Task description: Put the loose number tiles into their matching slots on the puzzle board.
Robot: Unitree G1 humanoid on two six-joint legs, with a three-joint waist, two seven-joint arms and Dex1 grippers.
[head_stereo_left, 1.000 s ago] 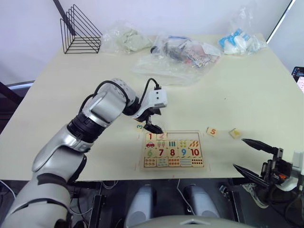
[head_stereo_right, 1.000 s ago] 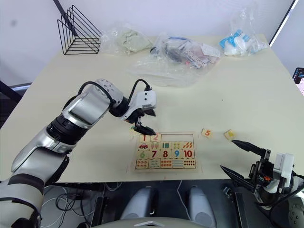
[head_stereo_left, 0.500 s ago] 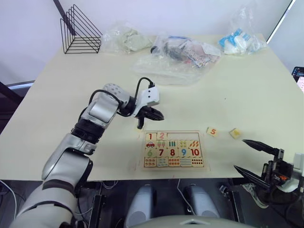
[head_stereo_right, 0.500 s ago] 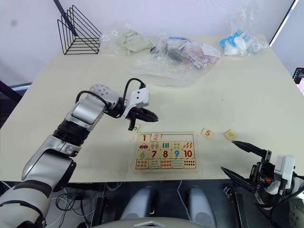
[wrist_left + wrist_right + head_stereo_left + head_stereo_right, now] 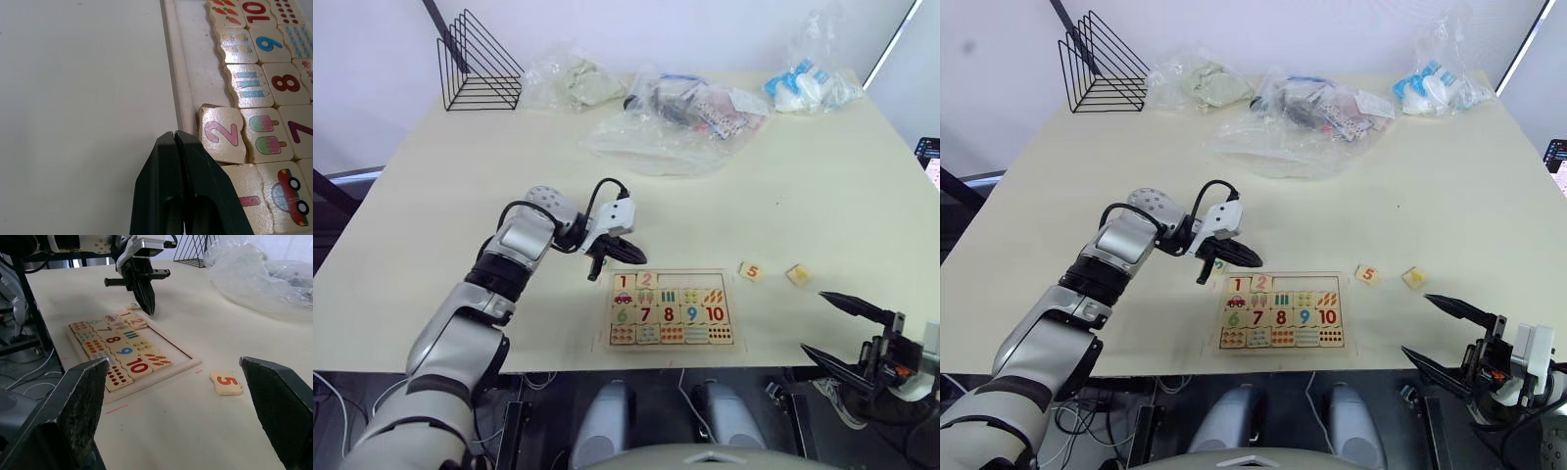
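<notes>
The puzzle board (image 5: 672,346) lies near the table's front edge. Tile 1 (image 5: 624,282) sits in its top row, and tile 2 (image 5: 220,133) sits a little crooked beside it. The other slots (image 5: 190,44) of that row are bare wood. My left gripper (image 5: 174,134) is shut on nothing, just outside the board's far rim beside the 2. A loose 3 tile (image 5: 131,306) lies on the table by it. Tile 5 (image 5: 751,271) and another loose tile (image 5: 797,275) lie to the board's right. My right gripper (image 5: 812,321) hangs open off the front right edge.
A black wire rack (image 5: 478,64) stands at the far left corner. Clear plastic bags (image 5: 675,113) lie across the back of the table, one with blue items (image 5: 808,86) at the far right.
My left gripper has shut and come down a little to just off the board's far rim. Tile 2 stays in the board. The right arm has barely moved.
</notes>
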